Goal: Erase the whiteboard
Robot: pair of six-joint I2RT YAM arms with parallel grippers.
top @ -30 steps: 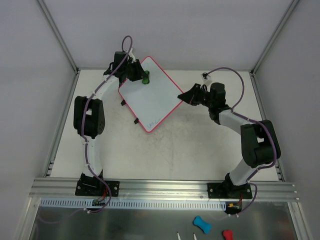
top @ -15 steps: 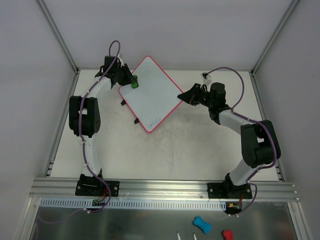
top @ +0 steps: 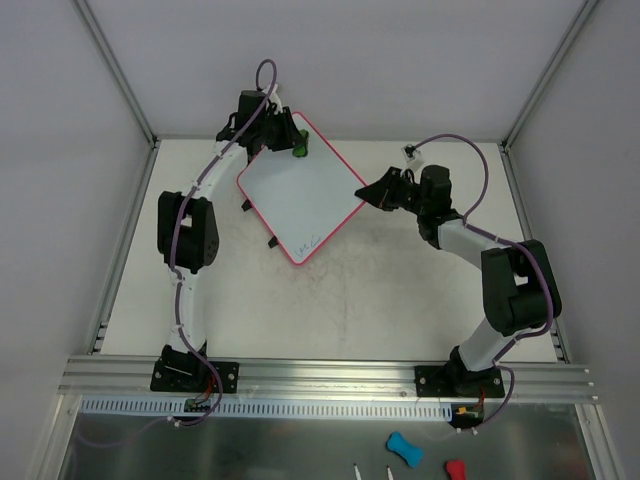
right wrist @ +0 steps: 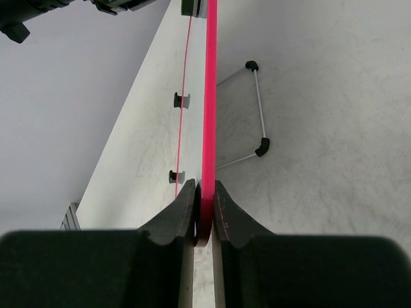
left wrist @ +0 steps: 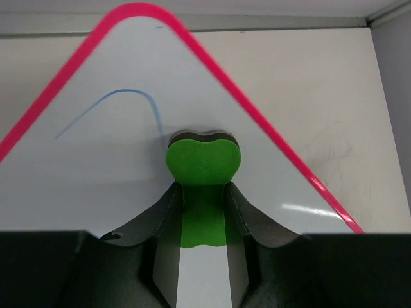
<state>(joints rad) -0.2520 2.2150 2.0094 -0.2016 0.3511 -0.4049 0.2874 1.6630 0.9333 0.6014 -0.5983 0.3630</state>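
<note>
The whiteboard [top: 300, 190] stands diamond-wise at the back of the table, white with a pink rim. Its face shows a faint blue scribble [top: 308, 240] near the lower corner. My left gripper [top: 288, 140] is shut on a green bone-shaped eraser [top: 297, 148] at the board's top corner. In the left wrist view the eraser [left wrist: 202, 159] presses on the board [left wrist: 83, 173] at the end of a curved blue line [left wrist: 128, 95], held by the left gripper [left wrist: 202, 192]. My right gripper [top: 368, 192] is shut on the board's right corner, and its wrist view shows the right gripper [right wrist: 205, 192] pinching the pink rim [right wrist: 210, 96].
A wire stand [right wrist: 258, 109] with black feet props the board from behind, and two black clips [right wrist: 182, 99] sit on its edge. Blue [top: 403, 447] and red [top: 455, 468] erasers lie on the metal shelf in front of the arm bases. Frame posts and walls close in the back corners.
The left gripper swept the eraser left along the board's upper edge, then back right to the top corner. The right arm and the board have not moved.
</note>
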